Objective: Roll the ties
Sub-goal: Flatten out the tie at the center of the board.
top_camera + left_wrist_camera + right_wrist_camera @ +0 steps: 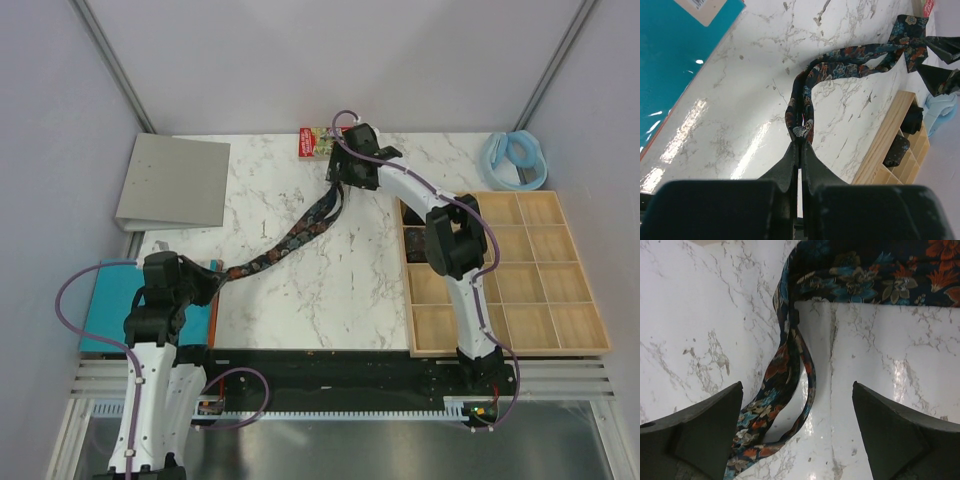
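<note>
The left hand (800,146) is clamped on one end of the floral necktie (840,67). From there the strip runs diagonally across the marble counter (300,300) to the right hand (797,412), whose fingers stand spread wide above its far end.

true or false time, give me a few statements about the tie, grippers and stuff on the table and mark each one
1. The left gripper is shut on one end of the tie. True.
2. The right gripper is clamped on the tie. False: its jaws stand wide open, with the tie lying between them.
3. The tie is rolled into a coil. False: it stretches as a long strip across the table.
4. The tray is on the table's right side. True.
5. The red box is in the tray. False: it lies at the table's far edge, outside the tray.
</note>
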Available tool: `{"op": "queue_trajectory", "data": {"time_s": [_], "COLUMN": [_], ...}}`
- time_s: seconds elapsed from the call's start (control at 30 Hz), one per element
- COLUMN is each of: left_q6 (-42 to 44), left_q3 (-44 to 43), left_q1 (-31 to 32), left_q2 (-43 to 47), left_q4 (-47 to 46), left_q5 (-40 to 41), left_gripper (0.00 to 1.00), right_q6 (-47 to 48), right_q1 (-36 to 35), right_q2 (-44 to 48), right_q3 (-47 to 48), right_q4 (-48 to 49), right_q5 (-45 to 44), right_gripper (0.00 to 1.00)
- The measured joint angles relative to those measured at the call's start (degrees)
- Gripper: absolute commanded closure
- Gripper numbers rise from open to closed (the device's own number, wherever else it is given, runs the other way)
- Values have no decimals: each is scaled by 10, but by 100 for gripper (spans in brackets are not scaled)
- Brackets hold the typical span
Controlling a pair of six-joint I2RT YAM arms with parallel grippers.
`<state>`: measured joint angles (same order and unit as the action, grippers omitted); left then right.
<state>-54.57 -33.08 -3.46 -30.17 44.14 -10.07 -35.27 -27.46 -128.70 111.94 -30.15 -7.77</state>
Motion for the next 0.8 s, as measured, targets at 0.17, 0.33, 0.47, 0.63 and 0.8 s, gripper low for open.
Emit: {"op": "queue_trajectory", "data": {"time_s": [0.17, 0.33, 0.47, 0.63, 0.8], "left_q6": [28, 39, 47, 53, 58], "left_q3": [-29, -30, -32, -40, -41], "left_q1": [0, 0, 0, 0, 0], "left_q2": [2, 3, 2, 1, -2], "left_q4": [12, 22, 27, 29, 29], "left_q5": [15, 25, 30, 40, 41], "left_gripper": [98, 98, 98, 98, 98], "right_q6": [29, 43, 42, 35, 25], "right_q1": [4, 8, 8, 5, 1], "right_q2": [-63, -107, -143, -183, -188], "right_q3": [99, 167, 197, 205, 209], "right_q4": [-30, -43, -43, -45, -35], "right_q5": [-13, -18, -14, -10, -11], "right_gripper": [2, 2, 2, 2, 60]}}
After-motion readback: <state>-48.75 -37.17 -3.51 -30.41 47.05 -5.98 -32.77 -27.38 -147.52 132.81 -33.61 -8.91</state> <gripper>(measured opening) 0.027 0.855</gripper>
